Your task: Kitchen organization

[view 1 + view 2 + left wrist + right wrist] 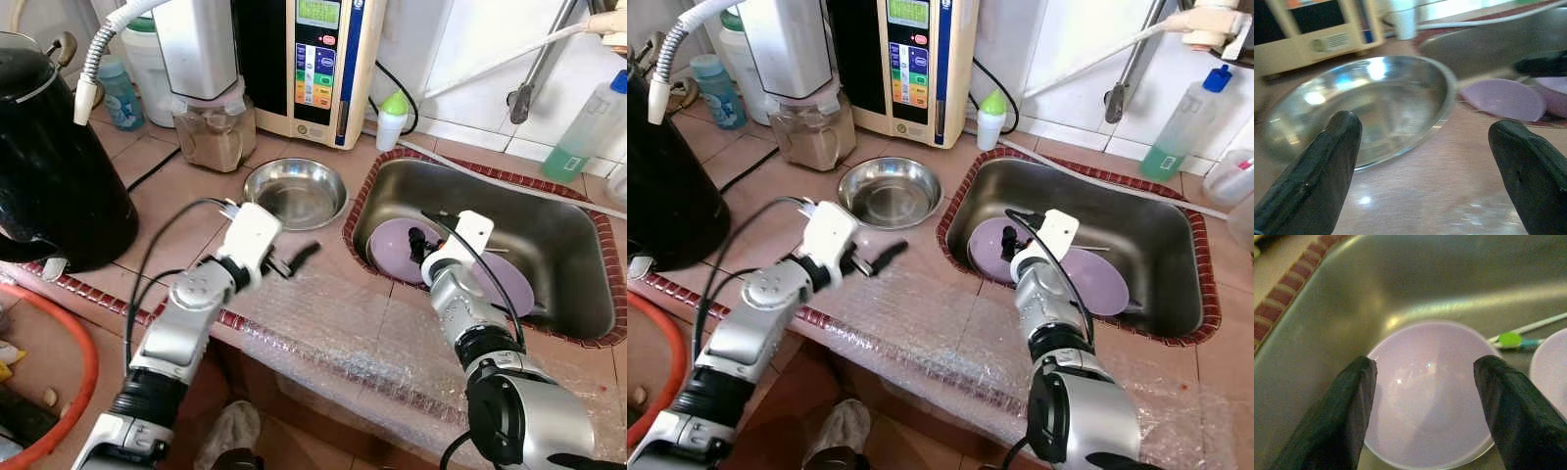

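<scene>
A lilac bowl (1430, 391) lies in the steel sink (549, 220), at about four o'clock from the steel bowl (296, 191) on the tiled counter. The right gripper (1422, 404) hangs above it, fingers spread narrower than its rim, so closing there could miss or skid off the wet curve. The left gripper (1425, 166), also spread, points at the steel bowl from six o'clock.
</scene>
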